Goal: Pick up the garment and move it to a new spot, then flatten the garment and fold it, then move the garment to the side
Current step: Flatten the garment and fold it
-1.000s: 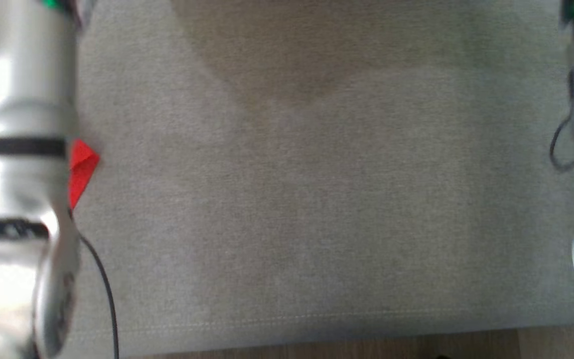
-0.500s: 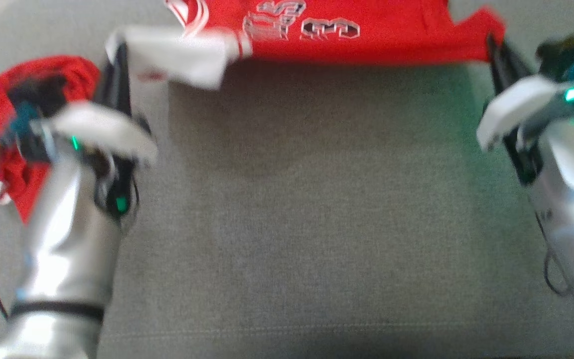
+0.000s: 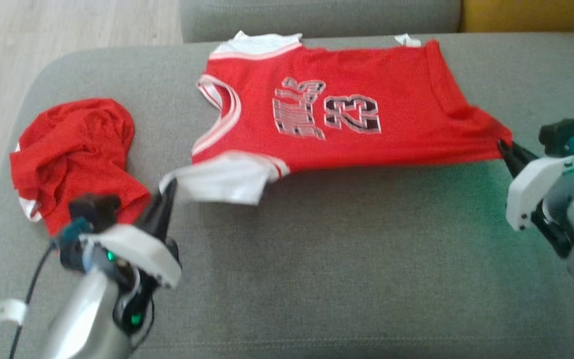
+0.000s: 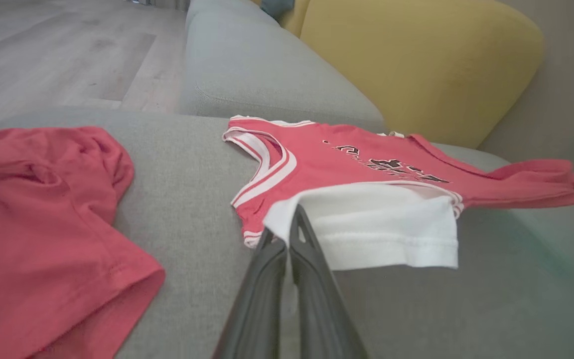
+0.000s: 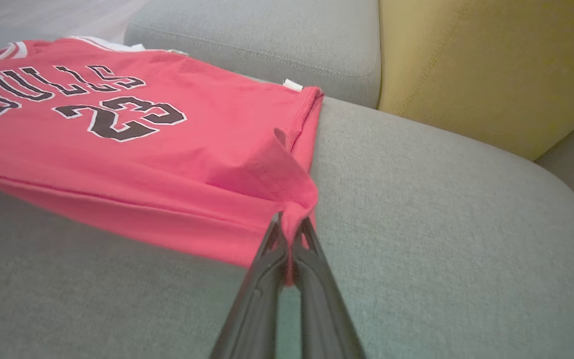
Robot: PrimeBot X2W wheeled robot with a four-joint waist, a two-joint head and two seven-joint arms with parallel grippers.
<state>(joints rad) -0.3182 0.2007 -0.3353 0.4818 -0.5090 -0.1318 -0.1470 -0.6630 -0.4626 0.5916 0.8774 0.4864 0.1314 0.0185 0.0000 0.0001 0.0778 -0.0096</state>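
A red basketball jersey with short white sleeves, white trim and a black-and-white "BULLS 23" print is shown spread across a grey fabric sofa seat. Its long axis runs side to side in the head view, with the neck and armhole end toward the robot's left and the hem end toward its right. The far edge is laid on the seat near the grey backrest. The near edge is raised off the fabric and drawn taut between the two hands.

The left hand is seen with its two dark fingers pressed together on a white cloth flap at the jersey's near left corner. The right hand is likewise clamped, its fingers pinched on the bunched red hem corner at the near right. One hand is thus placed at each end of the long axis, with the jersey lying ahead of and between them. Neither can be judged nearer to the body of the cloth.

A crumpled red garment is heaped at the robot's left, just beside the left hand and apart from the jersey. A mustard-yellow cushion is seen behind the seat, and a pale wooden floor beyond its left end.

The flattening step is judged to be in hand. The near edge would need to be lowered evenly, with tension held along the axis, so that no creases are set in. The fold is not yet begun.
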